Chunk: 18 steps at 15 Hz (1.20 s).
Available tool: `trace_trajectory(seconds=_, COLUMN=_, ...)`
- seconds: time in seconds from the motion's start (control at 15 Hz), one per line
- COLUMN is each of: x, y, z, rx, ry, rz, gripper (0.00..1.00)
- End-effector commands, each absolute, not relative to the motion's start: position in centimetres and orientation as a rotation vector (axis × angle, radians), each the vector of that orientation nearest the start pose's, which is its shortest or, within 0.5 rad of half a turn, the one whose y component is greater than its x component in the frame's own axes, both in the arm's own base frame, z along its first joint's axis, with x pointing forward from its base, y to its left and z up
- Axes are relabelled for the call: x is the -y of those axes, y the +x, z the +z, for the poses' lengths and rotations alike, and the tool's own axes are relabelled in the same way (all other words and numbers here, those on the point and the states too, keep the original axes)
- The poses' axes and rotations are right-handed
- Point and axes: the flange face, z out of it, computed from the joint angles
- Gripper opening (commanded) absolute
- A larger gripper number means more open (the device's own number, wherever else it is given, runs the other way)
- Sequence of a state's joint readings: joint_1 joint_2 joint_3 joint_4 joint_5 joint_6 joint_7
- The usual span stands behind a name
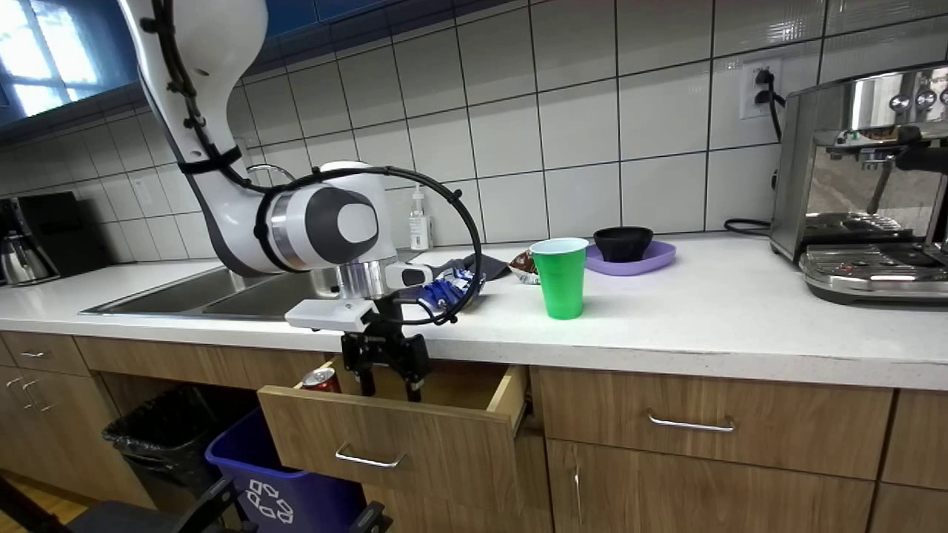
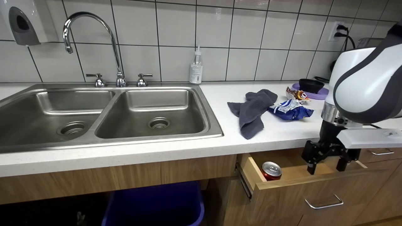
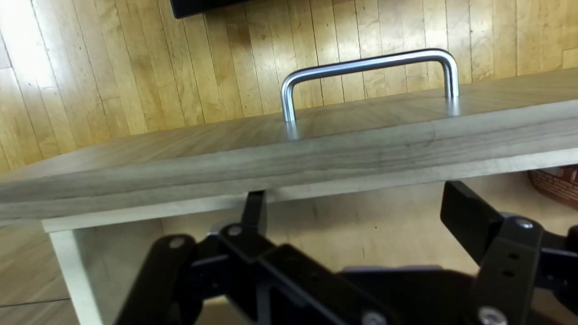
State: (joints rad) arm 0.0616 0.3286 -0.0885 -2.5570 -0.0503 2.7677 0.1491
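Note:
My gripper (image 1: 390, 392) is open with nothing between its fingers, pointing down over the pulled-out wooden drawer (image 1: 437, 437). It also shows in an exterior view (image 2: 326, 169). In the wrist view the fingertips (image 3: 354, 192) are just behind the drawer's front panel (image 3: 316, 158); I cannot tell whether they touch it. A red can with a silver top (image 2: 271, 170) stands in the drawer's corner, apart from the fingers; its red side (image 3: 560, 183) shows at the right of the wrist view. The drawer's metal handle (image 3: 368, 65) is on the outer face.
A green cup (image 1: 561, 285), a black bowl (image 1: 623, 244) on a purple plate (image 1: 661, 259), a blue packet (image 2: 291, 110) and a grey cloth (image 2: 251, 113) are on the counter. An espresso machine (image 1: 874, 185), sink (image 2: 216, 131) and blue recycling bin (image 1: 296, 488) are nearby.

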Motion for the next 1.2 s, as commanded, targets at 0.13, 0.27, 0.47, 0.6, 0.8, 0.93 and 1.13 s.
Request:
trace_trajectory(seconds=0.13, x=1.4, y=39.0, z=14.1, rx=-0.291, ry=-3.196, rz=0.283, gripper=1.00)
trace_trajectory(seconds=0.27, x=0.9, y=38.0, z=13.9, rx=-0.311, ry=-3.199, rz=0.297, gripper=1.00)
trace_trajectory(seconds=0.47, x=-0.1, y=36.6, z=13.8, rx=-0.327, ry=-3.201, rz=0.326, gripper=1.00)
trace_trajectory(seconds=0.6, x=-0.6, y=35.8, z=13.7, rx=-0.340, ry=-3.202, rz=0.345, gripper=1.00)
trace_trajectory(seconds=0.8, x=-1.1, y=35.1, z=13.5, rx=-0.371, ry=-3.203, rz=0.366, gripper=1.00)
trace_trajectory(seconds=0.93, x=-1.5, y=35.0, z=13.7, rx=-0.397, ry=-3.203, rz=0.368, gripper=1.00)
trace_trajectory(seconds=1.13, x=-2.0, y=35.5, z=14.6, rx=-0.452, ry=-3.208, rz=0.337, gripper=1.00)
